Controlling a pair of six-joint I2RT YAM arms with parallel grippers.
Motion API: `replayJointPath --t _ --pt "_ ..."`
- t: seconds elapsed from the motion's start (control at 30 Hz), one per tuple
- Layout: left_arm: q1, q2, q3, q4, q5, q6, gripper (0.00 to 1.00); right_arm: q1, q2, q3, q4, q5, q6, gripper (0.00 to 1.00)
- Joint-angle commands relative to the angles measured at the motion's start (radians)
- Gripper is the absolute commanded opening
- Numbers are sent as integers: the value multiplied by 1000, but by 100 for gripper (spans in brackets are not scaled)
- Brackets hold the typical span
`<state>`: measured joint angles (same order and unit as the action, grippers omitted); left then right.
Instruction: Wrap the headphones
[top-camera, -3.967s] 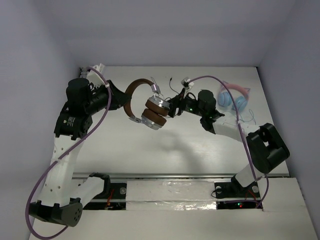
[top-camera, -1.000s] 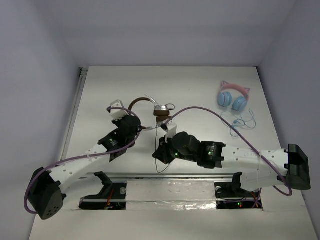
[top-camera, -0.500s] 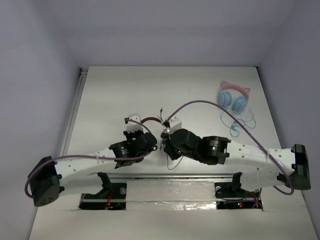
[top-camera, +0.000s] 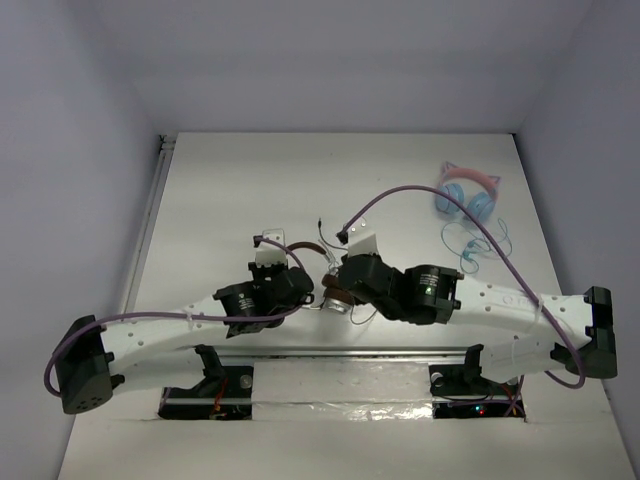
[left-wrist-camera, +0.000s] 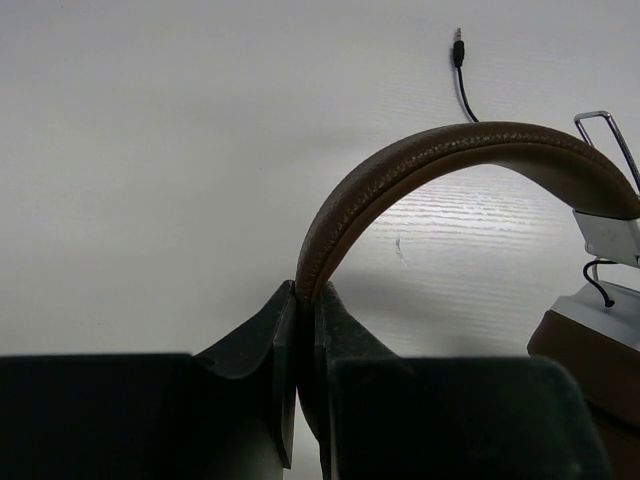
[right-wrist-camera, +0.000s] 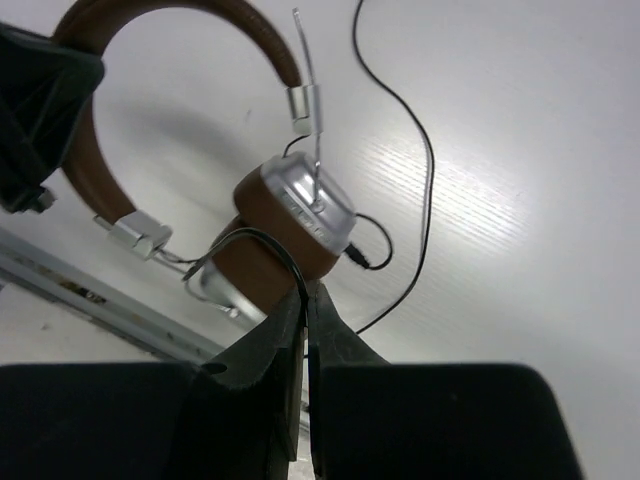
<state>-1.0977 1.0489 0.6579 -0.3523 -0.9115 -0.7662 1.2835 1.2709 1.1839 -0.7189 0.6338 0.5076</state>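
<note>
Left pincer (left-wrist-camera: 300, 292) pinches the headband (left-wrist-camera: 430, 150); right pincer (right-wrist-camera: 305, 292), pinching the cable (right-wrist-camera: 430, 165), has drawn a loop across the cups (right-wrist-camera: 300, 205), nearer the bench (top-camera: 400, 180) edge, so wrapping is likely underway.

no text, label, brand or number can be read in any view.

The whole table (top-camera: 230, 180) is viewed steeply downward from high behind its near edge, which is kept at 6 o'clock. The left wrist camera is set close behind the left gripper (left-wrist-camera: 305, 300) and faces low across the tabletop, while the right wrist camera is held close above the right gripper (right-wrist-camera: 305, 290) and is angled downward. The headphones (top-camera: 333, 300) are shared by all three views, being seen toward 3 o'clock (left-wrist-camera: 450, 150) from the left wrist and at centre (right-wrist-camera: 295, 215) from the right.
</note>
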Motion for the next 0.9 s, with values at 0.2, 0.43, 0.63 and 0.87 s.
replayJointPath --t 0.2,0.43,0.63,0.87 --pt "-5 -124 65 -49 72 48 0 -3 39 45 -59 181 -20 0" --pt "-5 -107 86 -62 239 97 0 -3 67 48 -11 342 -41 1" --pt "-5 -173 97 -74 313 116 0 -33 70 10 99 359 -96 5" --pt "-5 -225 138 -79 361 146 0 -99 50 -101 246 268 -121 11"
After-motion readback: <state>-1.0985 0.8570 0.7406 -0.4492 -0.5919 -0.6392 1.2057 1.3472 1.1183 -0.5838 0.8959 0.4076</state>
